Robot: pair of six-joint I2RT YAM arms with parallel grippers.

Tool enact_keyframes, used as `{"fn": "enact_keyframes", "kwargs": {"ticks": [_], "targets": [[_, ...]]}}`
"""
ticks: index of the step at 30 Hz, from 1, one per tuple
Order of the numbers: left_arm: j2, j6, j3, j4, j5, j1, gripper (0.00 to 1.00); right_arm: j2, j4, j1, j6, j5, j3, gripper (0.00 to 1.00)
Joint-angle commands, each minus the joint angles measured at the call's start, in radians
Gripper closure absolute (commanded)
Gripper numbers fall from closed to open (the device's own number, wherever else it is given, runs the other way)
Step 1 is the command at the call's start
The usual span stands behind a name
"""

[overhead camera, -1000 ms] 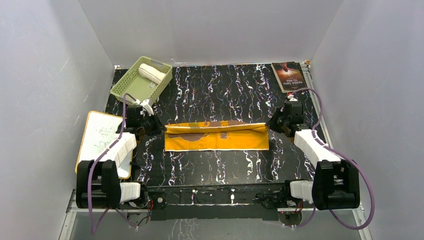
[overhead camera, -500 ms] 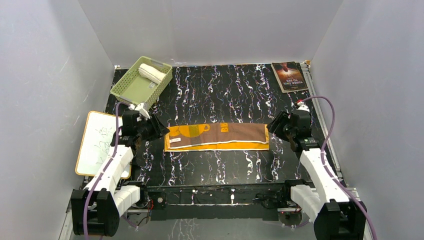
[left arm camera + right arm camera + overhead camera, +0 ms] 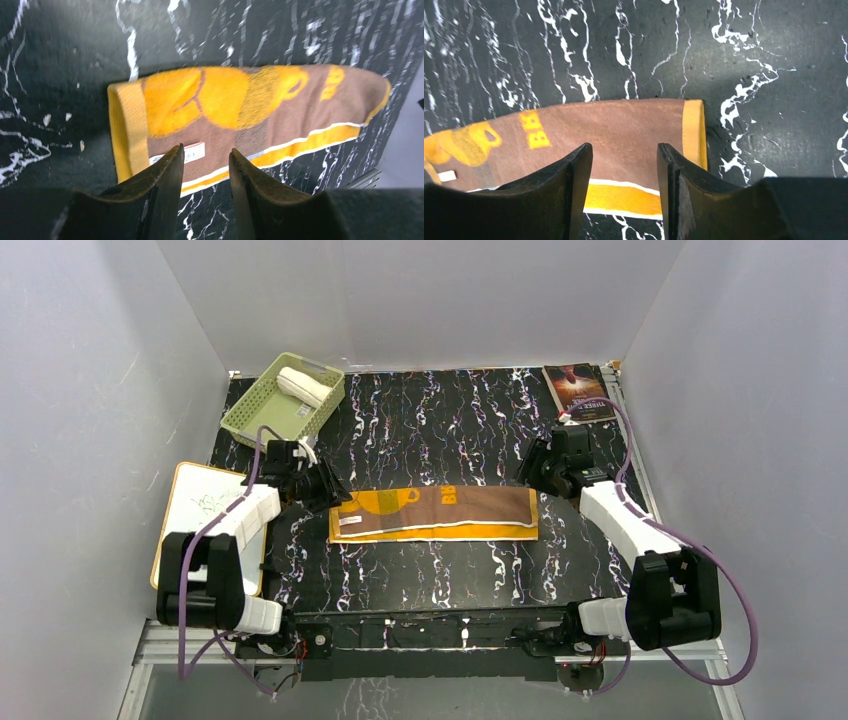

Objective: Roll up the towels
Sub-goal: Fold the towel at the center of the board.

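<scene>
Mustard towel (image 3: 433,513) lay folded flat mid-desk (image 3: 430,430) - apparently staged for rolling | left gripper (image 3: 205,150) and right gripper (image 3: 624,146) parted, empty, 1 over each end | cream towel (image 3: 303,386) sat rolled in basket (image 3: 262,412) - apparently finished

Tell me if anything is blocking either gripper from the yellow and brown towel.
Nothing visible is. The yellow and brown towel lies flat, with the left gripper open at its left end and the right gripper open at its right end. The green basket and the book sit off at the far corners.
</scene>
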Motion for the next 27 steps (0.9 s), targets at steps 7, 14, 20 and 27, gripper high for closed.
{"fn": "enact_keyframes", "kwargs": {"ticks": [7,14,20,27], "targets": [[0.061,0.139,0.072,-0.233,-0.065,-0.004,0.58,-0.036,-0.082,-0.009,-0.119,0.126,0.002,0.50],[0.030,0.197,0.076,-0.338,-0.130,-0.004,0.52,0.058,-0.130,-0.034,-0.123,0.103,0.001,0.48],[0.037,0.144,0.042,-0.321,-0.054,-0.004,0.54,0.061,-0.183,-0.034,-0.093,0.111,-0.035,0.48],[0.038,0.119,0.013,-0.310,-0.015,-0.004,0.57,0.018,-0.214,-0.033,-0.072,0.083,-0.066,0.51]]}}
